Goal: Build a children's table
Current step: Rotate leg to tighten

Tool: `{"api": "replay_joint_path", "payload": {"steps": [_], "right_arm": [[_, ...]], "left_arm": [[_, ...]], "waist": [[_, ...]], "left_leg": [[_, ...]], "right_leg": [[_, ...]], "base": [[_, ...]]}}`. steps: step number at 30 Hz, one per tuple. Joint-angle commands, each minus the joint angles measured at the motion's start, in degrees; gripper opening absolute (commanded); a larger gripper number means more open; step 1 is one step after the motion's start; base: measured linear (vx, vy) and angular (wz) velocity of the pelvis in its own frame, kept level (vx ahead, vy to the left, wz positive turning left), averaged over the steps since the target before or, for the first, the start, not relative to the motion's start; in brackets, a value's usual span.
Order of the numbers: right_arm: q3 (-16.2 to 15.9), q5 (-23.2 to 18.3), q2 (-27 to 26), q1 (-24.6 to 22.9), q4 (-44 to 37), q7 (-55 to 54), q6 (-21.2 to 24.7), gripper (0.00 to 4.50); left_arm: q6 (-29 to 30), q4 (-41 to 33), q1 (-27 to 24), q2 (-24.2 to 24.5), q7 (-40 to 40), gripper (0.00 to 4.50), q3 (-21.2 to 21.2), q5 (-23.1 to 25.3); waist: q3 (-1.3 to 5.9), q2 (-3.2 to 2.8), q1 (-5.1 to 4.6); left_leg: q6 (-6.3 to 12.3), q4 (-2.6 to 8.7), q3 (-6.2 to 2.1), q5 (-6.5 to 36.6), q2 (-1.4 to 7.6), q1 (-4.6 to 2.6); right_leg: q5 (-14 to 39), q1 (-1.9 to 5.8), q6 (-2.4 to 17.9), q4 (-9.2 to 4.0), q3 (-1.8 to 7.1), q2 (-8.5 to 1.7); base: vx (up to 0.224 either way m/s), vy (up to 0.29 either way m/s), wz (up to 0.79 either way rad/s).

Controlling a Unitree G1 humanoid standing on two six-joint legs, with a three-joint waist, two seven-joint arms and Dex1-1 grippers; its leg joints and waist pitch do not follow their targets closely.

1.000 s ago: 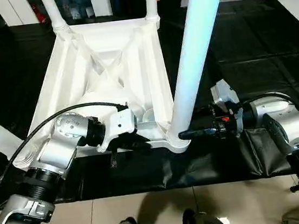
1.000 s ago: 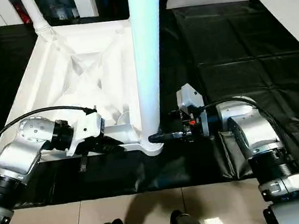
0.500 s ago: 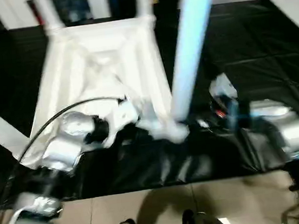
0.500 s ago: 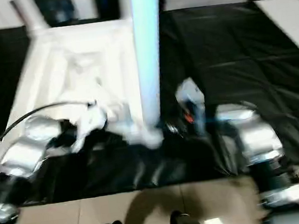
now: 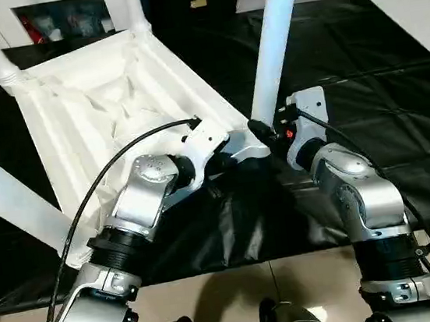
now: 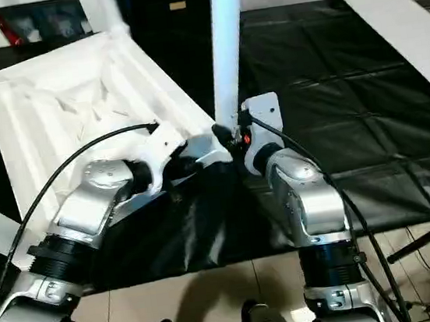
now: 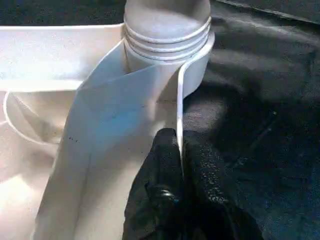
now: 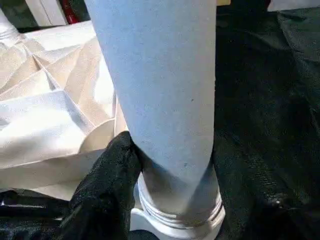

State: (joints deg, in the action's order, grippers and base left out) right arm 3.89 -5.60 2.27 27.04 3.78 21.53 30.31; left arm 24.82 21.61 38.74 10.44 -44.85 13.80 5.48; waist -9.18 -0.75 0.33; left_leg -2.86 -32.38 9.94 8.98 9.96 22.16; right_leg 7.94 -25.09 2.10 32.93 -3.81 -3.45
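head views: the table [image 5: 106,104] lies upside down on the black cover [image 5: 396,99]; left gripper [image 5: 234,156] and right gripper [image 5: 262,130] meet at its near corner. left wrist: fingers [image 7: 167,170] pinch the rim. right wrist: fingers [image 8: 107,180] clasp the leg [image 8: 160,90], threads showing; next, likely twisting it home.

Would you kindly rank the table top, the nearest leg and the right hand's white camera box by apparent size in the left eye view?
1. Table top
2. Nearest leg, though it runs out of frame
3. Camera box, smallest
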Motion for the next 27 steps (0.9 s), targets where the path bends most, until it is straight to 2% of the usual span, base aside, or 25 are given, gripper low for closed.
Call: {"api": "replay_joint_path", "payload": {"steps": [1,3,4,7,9,10,12,13,14,15,16,17,18,19,23,25,26,27], "right_arm": [[-6.29,-4.54,0.03,-1.48,-0.22,9.39,0.12,2.66],[-6.39,-4.22,1.95,-2.20,-0.61,11.57,0.17,2.71],[-6.25,-4.26,3.60,-2.61,-0.81,13.52,-0.09,2.99],[-5.47,-5.54,7.78,-2.91,-0.97,18.77,-1.99,3.16],[-5.27,-5.37,11.17,-2.43,0.26,22.49,-4.97,3.26],[-5.28,-5.02,12.21,-2.20,0.92,23.41,-5.81,3.46],[-5.39,-4.36,14.79,-1.56,2.87,25.92,-8.29,3.52],[-5.53,-4.25,17.33,-1.00,4.58,29.86,-11.08,3.52],[-5.59,-4.28,18.17,-0.84,5.10,31.40,-12.09,3.52],[-5.85,-4.97,19.48,-0.87,5.43,34.98,-13.19,3.52],[-6.07,-5.54,20.36,-0.85,5.75,37.44,-13.94,3.52],[-7.05,-6.35,22.21,-0.80,6.45,42.22,-15.99,3.52],[-7.17,-6.47,22.46,-0.75,6.59,42.86,-16.26,3.52],[-7.57,-7.12,23.46,-0.35,7.43,45.84,-17.42,3.52],[-8.48,-8.75,25.12,1.69,10.94,52.02,-19.90,3.52],[-8.75,-9.28,25.31,2.40,12.09,53.80,-20.45,3.52],[-9.15,-9.73,25.48,2.92,12.85,55.74,-20.65,3.25],[-9.31,-9.77,25.55,3.06,13.07,56.22,-20.69,3.17]], "left_arm": [[-2.09,-3.17,0.49,-1.03,-0.95,0.00,1.40,-1.46],[-3.25,-3.18,0.30,0.06,-1.79,0.00,1.35,-1.49],[-4.93,-2.98,0.10,0.96,-2.64,0.00,1.18,-1.64],[-9.00,-2.48,-0.93,3.87,-6.97,0.00,1.44,-2.29],[-11.16,-2.20,-2.01,6.11,-10.89,0.00,1.95,-2.93],[-11.76,-2.21,-2.33,6.75,-12.36,0.00,2.13,-3.28],[-13.57,-1.92,-2.89,8.52,-15.11,0.00,2.88,-3.30],[-16.40,-1.12,-3.13,10.39,-17.77,0.00,3.79,-2.97],[-17.41,-0.78,-3.16,11.00,-18.62,0.00,4.10,-2.84],[-18.64,-0.47,-3.19,11.79,-20.30,0.00,4.29,-3.11],[-19.37,-0.10,-3.10,12.19,-21.35,0.00,4.37,-3.41],[-20.39,0.25,-3.02,13.13,-23.77,0.00,4.73,-4.06],[-20.67,0.27,-3.04,13.30,-24.24,0.00,4.82,-4.19],[-21.63,0.23,-3.09,14.07,-26.58,0.00,5.28,-4.81],[-23.90,0.26,-3.17,15.65,-31.05,0.00,6.55,-5.41],[-24.85,0.50,-3.14,16.14,-32.26,0.00,7.06,-5.46],[-25.59,0.71,-3.10,16.34,-33.36,0.00,7.30,-5.69],[-25.71,0.71,-3.10,16.40,-33.65,0.00,7.37,-5.75]], "waist": [[4.66,0.60,0.40],[4.72,0.38,0.55],[4.68,0.41,0.54],[4.56,0.29,0.45],[4.51,0.31,0.39],[4.34,0.20,0.31],[4.23,0.16,0.43],[4.27,0.37,0.46],[4.22,0.18,0.64],[4.19,0.07,0.91],[4.18,0.30,1.29],[4.24,0.27,1.47],[4.36,0.19,1.81],[4.38,0.53,1.90],[4.57,0.35,2.43],[4.53,0.39,2.68],[4.47,0.52,2.76],[4.47,0.48,2.85]], "left_leg": [[6.29,2.99,-0.68,8.49,1.99,-0.45],[7.06,2.92,-0.70,7.46,1.98,-0.37],[7.41,2.95,-0.73,7.22,2.04,-0.36],[7.83,2.99,-0.81,8.06,2.14,-0.31],[7.37,3.00,-0.83,9.00,2.18,-0.43],[7.08,3.03,-0.73,9.88,2.19,-0.53],[6.40,3.08,-0.72,10.73,2.31,-0.72],[6.32,3.13,-0.76,11.44,2.44,-0.83],[6.29,3.11,-0.84,11.80,2.54,-0.97],[6.39,3.08,-0.66,11.65,2.65,-1.08],[6.53,3.15,-0.61,11.20,2.78,-1.11],[6.66,3.09,-0.56,11.11,2.75,-1.18],[7.05,3.08,-0.60,10.64,2.88,-1.19],[7.42,3.07,-0.57,9.98,2.93,-1.02],[8.03,2.90,-0.48,9.06,2.99,-1.00],[7.99,2.90,-0.46,9.21,3.01,-1.00],[7.84,2.95,-0.45,9.20,3.04,-0.99],[7.86,2.92,-0.48,9.44,2.99,-0.99]], "right_leg": [[13.78,4.31,10.38,-3.97,2.84,-4.26],[12.49,4.44,10.92,-3.76,2.79,-4.19],[11.96,4.43,11.19,-3.69,2.75,-4.20],[12.31,4.56,11.48,-3.80,2.69,-4.27],[14.04,4.55,11.26,-3.96,2.61,-4.28],[16.00,4.31,11.07,-4.14,2.67,-4.32],[18.45,4.11,10.67,-4.31,2.71,-4.36],[19.35,4.01,10.27,-4.43,2.72,-4.37],[19.82,3.89,10.26,-4.42,2.73,-4.49],[19.14,3.76,10.49,-4.36,2.88,-4.43],[18.26,3.78,10.93,-4.21,2.93,-4.41],[17.73,3.78,11.16,-4.07,2.94,-4.36],[16.46,3.85,11.71,-3.85,2.93,-4.46],[15.24,3.94,12.16,-3.61,2.92,-4.45],[13.81,3.99,13.48,-3.28,2.90,-4.56],[14.26,3.97,13.48,-3.33,2.91,-4.55],[14.68,3.91,13.44,-3.35,2.90,-4.52],[15.18,3.94,13.38,-3.40,2.85,-4.54]], "base": [[0.000,0.000,0.00],[0.000,0.000,0.00],[0.000,0.000,0.00],[0.000,0.000,0.00],[0.000,0.000,0.00],[0.000,0.000,0.00],[0.000,0.000,0.00],[0.000,0.000,0.00],[0.000,0.000,0.00],[0.000,0.000,0.00],[0.000,0.000,0.00],[0.000,0.000,0.00],[0.000,0.000,0.00],[0.000,0.000,0.00],[0.000,0.000,0.00],[0.000,0.000,0.00],[0.000,0.000,0.00],[0.000,0.000,0.00]]}}
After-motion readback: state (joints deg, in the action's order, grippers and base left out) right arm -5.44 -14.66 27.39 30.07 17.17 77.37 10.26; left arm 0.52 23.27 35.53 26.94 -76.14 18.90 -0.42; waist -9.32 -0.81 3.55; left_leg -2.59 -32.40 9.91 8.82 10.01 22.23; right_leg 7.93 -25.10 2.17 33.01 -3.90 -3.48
